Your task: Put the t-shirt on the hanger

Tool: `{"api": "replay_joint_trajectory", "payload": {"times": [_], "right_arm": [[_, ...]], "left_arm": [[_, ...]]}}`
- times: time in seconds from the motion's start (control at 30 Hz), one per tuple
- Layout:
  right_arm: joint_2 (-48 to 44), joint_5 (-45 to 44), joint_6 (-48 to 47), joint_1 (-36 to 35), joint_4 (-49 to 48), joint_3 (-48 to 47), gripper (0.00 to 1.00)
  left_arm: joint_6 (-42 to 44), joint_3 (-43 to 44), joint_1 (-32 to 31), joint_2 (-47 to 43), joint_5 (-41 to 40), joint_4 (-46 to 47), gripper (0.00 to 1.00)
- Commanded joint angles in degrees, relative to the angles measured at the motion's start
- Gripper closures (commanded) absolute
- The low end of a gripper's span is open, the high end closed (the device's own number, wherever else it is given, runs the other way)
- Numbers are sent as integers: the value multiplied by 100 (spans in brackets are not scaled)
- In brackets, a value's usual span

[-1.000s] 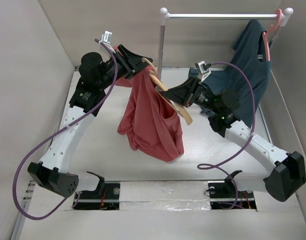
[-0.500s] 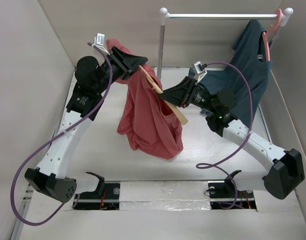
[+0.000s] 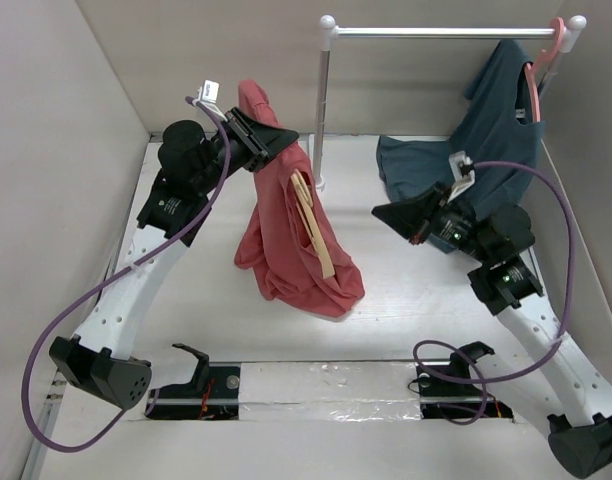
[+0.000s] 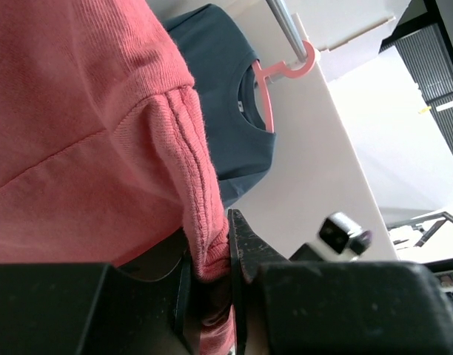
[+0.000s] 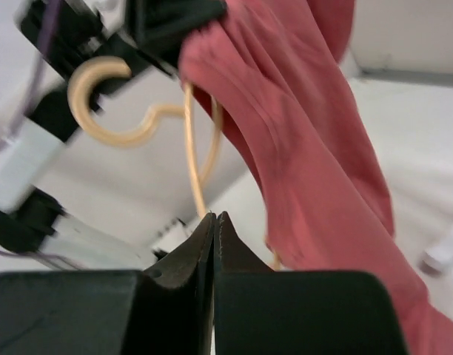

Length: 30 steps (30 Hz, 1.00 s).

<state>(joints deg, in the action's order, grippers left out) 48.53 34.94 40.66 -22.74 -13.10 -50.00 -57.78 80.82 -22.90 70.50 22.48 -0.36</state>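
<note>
The red t-shirt (image 3: 291, 240) hangs from my left gripper (image 3: 283, 137), which is shut on a fold of its ribbed edge (image 4: 209, 255); the lower part is bunched on the table. The tan wooden hanger (image 3: 312, 225) hangs slanted against the shirt's front, partly in the cloth. In the right wrist view its hook (image 5: 104, 103) and one thin arm show beside the red cloth (image 5: 300, 126). My right gripper (image 3: 378, 211) is shut and empty, to the right of the shirt and apart from the hanger; its shut tips (image 5: 214, 217) point at them.
A clothes rail (image 3: 441, 32) on white posts stands at the back right. A dark blue t-shirt (image 3: 496, 130) hangs from it on a pink plastic hanger (image 3: 539, 75), its hem on the table behind my right arm. Beige walls close in on the left, back and right.
My right gripper has pulled back to the right, away from the hanger. The hanger now hangs steeper against the shirt. My left gripper has kept the shirt at about the same height.
</note>
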Motion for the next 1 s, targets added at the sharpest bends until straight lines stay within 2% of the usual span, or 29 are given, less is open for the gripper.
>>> {"api": "replay_joint_trajectory", "payload": {"times": [0.0, 0.03, 0.07, 0.13, 0.3, 0.4, 0.53, 0.83, 0.9, 0.93, 0.97], "right_arm": [[-194, -363, -1174, -220, 1658, 314, 95], [-291, -513, -1271, -318, 1801, 376, 85], [-466, -854, -1463, -432, 1898, 551, 59], [-608, -1382, -1613, -740, 2057, 815, 42], [-303, -1866, -1992, -1144, 2154, 861, 35], [-12, -2316, -2132, -1443, 1874, 747, 29], [813, -2263, -2440, -1549, 1645, 290, 28], [1711, -2009, -2493, -1671, 713, -45, 27], [1878, -1877, -2493, -1733, 704, -54, 38], [1888, -1868, -2458, -1794, 686, -19, 48], [1888, -1816, -2371, -1795, 643, 33, 70]], "left_arm": [[-163, 356, -13, -107, 160, 484, 100], [-198, 365, -13, -98, 178, 502, 100], [-233, 382, -13, -89, 204, 537, 100], [-295, 435, -13, -45, 222, 563, 100], [-392, 681, 39, 113, 397, 502, 100], [-506, 716, 40, 183, 494, 572, 100], [-533, 760, 40, 219, 547, 555, 100], [-725, 584, 215, 87, 661, 686, 100], [-770, 602, 215, 95, 679, 748, 100], [-770, 637, 215, 122, 661, 765, 100], [-770, 672, 215, 148, 644, 757, 100]]}}
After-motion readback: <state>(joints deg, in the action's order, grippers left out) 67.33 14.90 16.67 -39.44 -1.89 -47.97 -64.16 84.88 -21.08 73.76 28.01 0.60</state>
